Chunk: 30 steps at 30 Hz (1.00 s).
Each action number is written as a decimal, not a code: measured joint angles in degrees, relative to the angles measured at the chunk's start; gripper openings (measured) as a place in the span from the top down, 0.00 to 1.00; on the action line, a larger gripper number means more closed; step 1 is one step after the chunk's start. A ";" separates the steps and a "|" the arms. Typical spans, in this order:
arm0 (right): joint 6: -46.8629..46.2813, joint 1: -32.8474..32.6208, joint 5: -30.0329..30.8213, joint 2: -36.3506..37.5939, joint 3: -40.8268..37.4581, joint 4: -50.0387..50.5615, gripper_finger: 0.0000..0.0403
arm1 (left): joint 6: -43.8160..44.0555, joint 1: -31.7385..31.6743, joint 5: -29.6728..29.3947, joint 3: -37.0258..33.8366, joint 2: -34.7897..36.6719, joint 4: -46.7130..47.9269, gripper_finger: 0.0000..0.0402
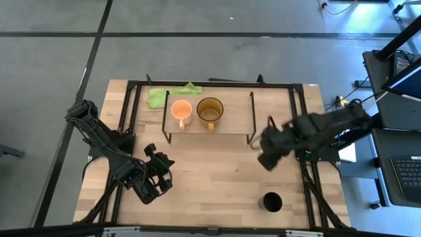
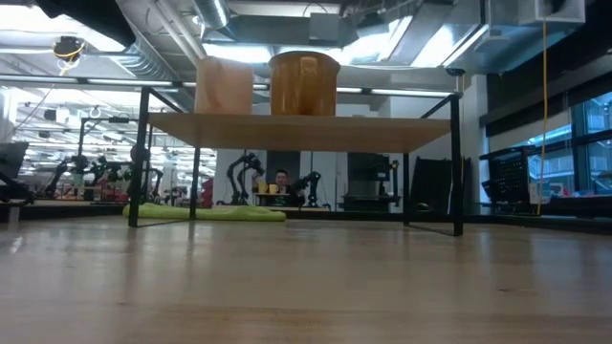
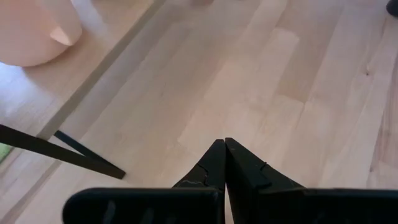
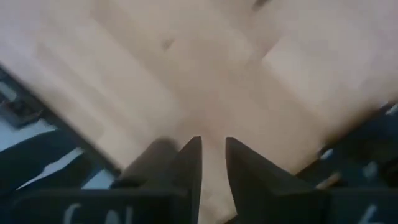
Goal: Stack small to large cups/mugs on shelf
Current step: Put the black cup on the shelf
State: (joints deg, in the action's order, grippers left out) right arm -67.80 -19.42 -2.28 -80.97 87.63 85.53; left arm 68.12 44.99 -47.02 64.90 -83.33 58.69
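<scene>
orange mug [image 1: 181,111] cut off in left wrist view, left claw [image 3: 224,152] pressed together, right claw [image 4: 212,163] slightly spread

Both arms are built from dark, near-black links with bulky rounded joints, seen from above. The left gripper [image 3: 224,151] is formed of two matte black wedge-shaped fingers tapering to points, mounted on a black crossbar. The right gripper [image 4: 213,154] shows similar black tapered fingers, with pale markings visible on its body
</scene>
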 joint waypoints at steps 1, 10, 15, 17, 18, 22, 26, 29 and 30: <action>-3.44 -2.20 -0.70 0.72 -1.23 -1.30 0.82 | -0.58 -0.01 0.40 0.00 0.00 0.00 1.00; -30.69 -20.53 -0.87 0.13 -5.38 -12.00 0.82 | -6.07 -0.07 4.40 0.00 0.00 -4.69 1.00; -38.99 -27.14 0.13 -2.72 -5.40 -12.64 0.82 | -7.26 -0.09 4.52 0.00 0.00 -4.94 1.00; -39.99 -28.50 0.43 -4.03 -5.40 -12.68 0.82 | -7.26 -0.29 4.55 0.00 0.00 -4.95 1.00; -40.50 -29.00 0.43 -4.64 -5.40 -12.68 0.82 | -7.28 -0.41 4.70 0.00 0.00 -4.95 1.00; -41.45 -29.98 0.59 -6.93 -5.40 -13.23 0.79 | -7.29 -0.48 4.76 0.00 0.00 -4.95 1.00; -41.48 -29.86 0.67 -9.20 -5.40 -13.72 0.70 | -7.31 -0.46 5.02 0.00 0.00 -5.13 1.00; -41.48 -29.91 0.68 -10.62 -5.40 -13.78 0.65 | -7.31 -0.46 6.02 0.00 0.00 -5.35 1.00; -41.48 -29.92 0.67 -11.04 -5.40 -13.94 0.63 | -7.33 -0.46 6.52 0.00 0.00 -5.35 1.00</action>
State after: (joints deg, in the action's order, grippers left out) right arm -109.27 -49.35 -1.61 -92.00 82.24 71.59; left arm 60.80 44.53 -40.51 64.90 -83.33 53.34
